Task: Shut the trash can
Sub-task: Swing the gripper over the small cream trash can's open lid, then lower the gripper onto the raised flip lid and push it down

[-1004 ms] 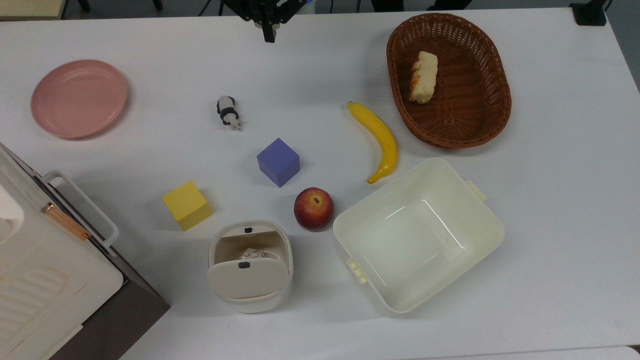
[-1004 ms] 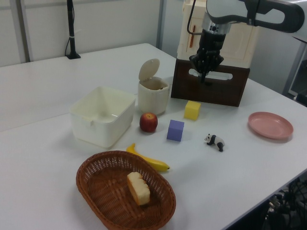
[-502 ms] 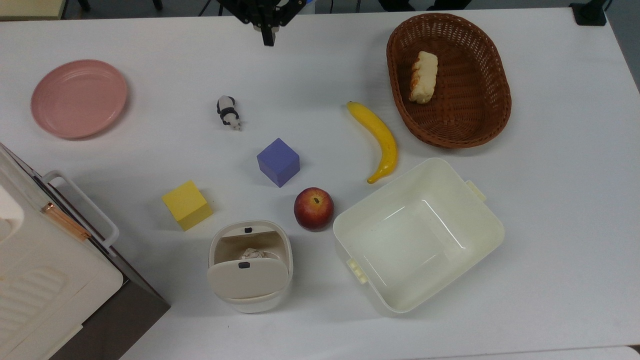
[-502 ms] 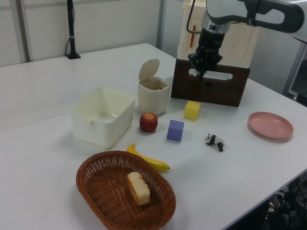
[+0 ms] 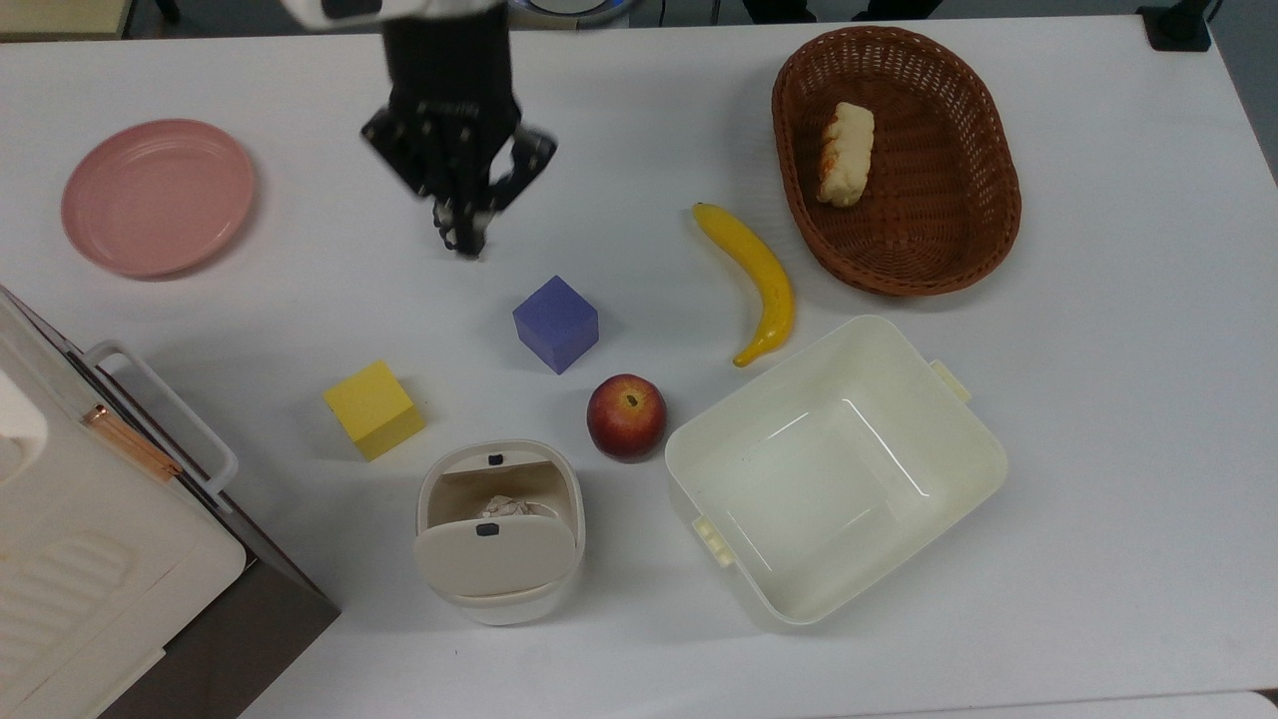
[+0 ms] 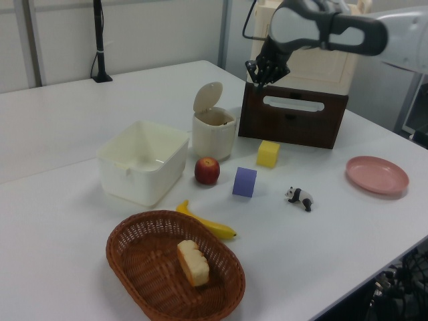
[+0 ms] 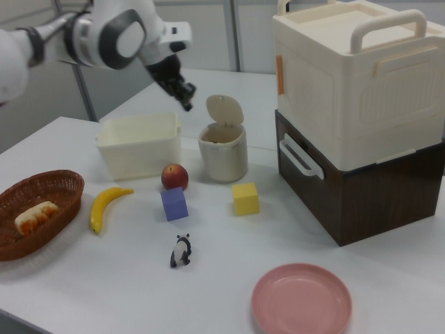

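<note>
Hand (image 5: 467,240) (fingers together, grasping nothing) hovers over white table (image 5: 1098,399); trash can (image 5: 499,529) open.

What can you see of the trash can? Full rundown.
The trash can is a small cream-white, plastic-looking bin with rounded-square walls. Its hinged lid stands raised, a small black button on it. Crumpled paper lies inside. It stands upright on the white table, between the yellow cube and apple, touching neither.

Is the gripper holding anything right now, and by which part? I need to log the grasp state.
Nothing is held. The gripper hangs in the air above the table, apart from the trash can, whose lid stands open and untouched.
</note>
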You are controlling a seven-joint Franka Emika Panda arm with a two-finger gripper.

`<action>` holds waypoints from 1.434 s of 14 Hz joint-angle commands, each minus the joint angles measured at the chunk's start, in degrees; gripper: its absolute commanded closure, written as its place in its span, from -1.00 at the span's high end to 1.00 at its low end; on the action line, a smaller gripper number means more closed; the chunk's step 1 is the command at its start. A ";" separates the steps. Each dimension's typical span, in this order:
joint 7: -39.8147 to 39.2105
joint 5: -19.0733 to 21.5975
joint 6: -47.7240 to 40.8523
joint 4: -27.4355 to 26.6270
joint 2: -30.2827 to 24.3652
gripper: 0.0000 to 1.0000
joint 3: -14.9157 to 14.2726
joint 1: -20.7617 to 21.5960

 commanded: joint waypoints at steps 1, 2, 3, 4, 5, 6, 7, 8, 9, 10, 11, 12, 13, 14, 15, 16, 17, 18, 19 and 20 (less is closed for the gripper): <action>1.30 -5.22 13.36 7.94 8.40 -0.94 -0.03 0.15; 1.12 -5.49 17.69 8.02 9.01 -0.94 -0.21 0.15; 1.03 -5.58 19.30 8.29 9.28 -0.94 -0.29 0.15; 0.51 -5.84 21.75 9.07 10.24 -0.94 -0.30 0.24; 0.50 -6.02 23.17 9.34 11.03 -0.94 -0.30 0.24; 0.50 -6.28 25.44 9.43 11.91 -0.94 -0.30 0.33; 0.50 -6.29 27.21 9.43 13.05 -0.94 -0.47 0.41; 0.50 -6.37 29.14 9.43 13.93 -0.94 -0.56 0.50; 0.42 -6.37 31.16 9.43 14.73 -0.92 -0.65 0.50; 0.42 -6.72 34.48 9.52 16.04 -0.90 -0.65 0.68; 0.42 -6.99 36.69 9.43 16.49 -0.90 -0.65 0.85; 0.42 -7.08 38.28 9.52 17.10 -0.90 -0.73 1.20; 0.42 -7.08 39.60 9.61 17.54 -0.90 -0.82 1.38; 0.42 -7.08 40.92 10.48 18.15 -0.90 -0.82 1.55; 0.42 -7.16 41.20 10.83 18.86 -0.91 -0.82 1.99; 0.42 -7.17 41.11 12.32 20.08 -0.91 -1.08 2.34; 0.42 -7.17 41.20 12.68 20.79 -0.91 -1.17 2.35; 0.42 -7.25 41.72 12.77 21.49 -0.91 -1.17 2.43; 0.33 -7.34 43.55 12.68 21.94 -0.91 -1.17 2.44; 0.24 -7.34 44.79 12.68 22.46 -0.91 -1.26 2.44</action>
